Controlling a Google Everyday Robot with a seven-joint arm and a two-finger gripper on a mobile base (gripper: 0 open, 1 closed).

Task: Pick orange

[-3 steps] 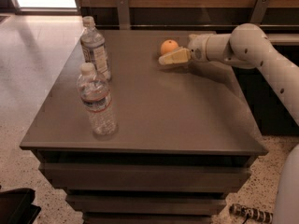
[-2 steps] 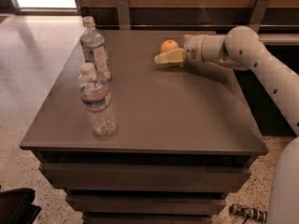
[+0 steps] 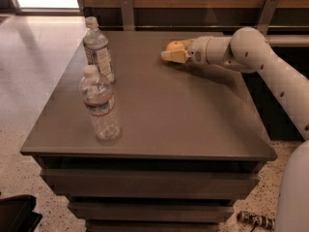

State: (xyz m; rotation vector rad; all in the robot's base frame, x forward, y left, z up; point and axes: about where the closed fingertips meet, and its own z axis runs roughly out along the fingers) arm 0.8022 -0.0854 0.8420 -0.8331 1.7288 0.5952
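Note:
The orange (image 3: 174, 45) is a small round fruit at the far middle of the brown table (image 3: 164, 110). My gripper (image 3: 171, 55) has reached in from the right, low over the table, and is right at the orange. Its yellowish tip covers the fruit's lower front side. Only the top of the orange shows above it. My white arm (image 3: 251, 52) stretches in from the right edge of the view.
Two clear plastic water bottles stand on the left side of the table, one at the far left (image 3: 98, 56) and one nearer the front (image 3: 100, 105). A wooden wall with metal brackets (image 3: 127, 11) runs behind the table. The floor lies to the left.
The gripper has moved a little to the left along the table and now overlaps the orange more. The orange and the bottles have stayed in place.

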